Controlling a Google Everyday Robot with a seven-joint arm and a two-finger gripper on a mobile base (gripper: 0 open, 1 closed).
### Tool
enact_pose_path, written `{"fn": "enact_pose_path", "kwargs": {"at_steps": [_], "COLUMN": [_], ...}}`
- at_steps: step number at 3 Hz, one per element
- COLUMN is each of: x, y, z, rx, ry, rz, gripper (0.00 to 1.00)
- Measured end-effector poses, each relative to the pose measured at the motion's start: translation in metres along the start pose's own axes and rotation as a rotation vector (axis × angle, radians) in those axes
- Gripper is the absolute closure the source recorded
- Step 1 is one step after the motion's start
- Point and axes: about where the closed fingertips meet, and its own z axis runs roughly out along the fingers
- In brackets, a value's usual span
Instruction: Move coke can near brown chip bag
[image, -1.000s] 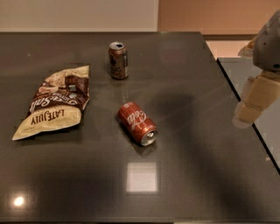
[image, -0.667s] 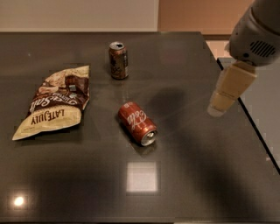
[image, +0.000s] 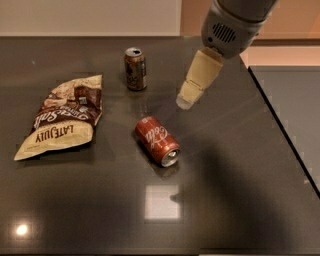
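The coke can (image: 157, 141), red with white script, lies on its side near the middle of the dark table, its silver top pointing to the front right. The brown chip bag (image: 62, 116), brown and cream with "LATE JULY" lettering, lies flat to the can's left, a short gap apart. My gripper (image: 186, 101) hangs from the grey arm at the upper right. Its tan tip sits above and just right of the coke can, apart from it and holding nothing.
A darker brown can (image: 135, 68) stands upright behind the coke can, left of the gripper. The table's right edge (image: 285, 135) runs diagonally at the right. Bright light reflections show on the front of the tabletop.
The gripper has moved left and farther in over the table, from the right edge to just above and right of the coke can. The cans and bag have not moved.
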Motion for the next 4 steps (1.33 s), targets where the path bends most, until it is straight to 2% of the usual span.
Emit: {"fn": "enact_pose_path", "kwargs": {"at_steps": [1, 3, 4], "x": [-0.027, -0.027, -0.024], "y": [0.018, 0.050, 0.068], "z": [0.024, 0.080, 0.102], "rx": [-0.041, -0.062, -0.075], "ry": [0.029, 0.166, 0.222], "rz": [0.061, 0.153, 0.163], "gripper": [0.00, 0.00, 0.00]}}
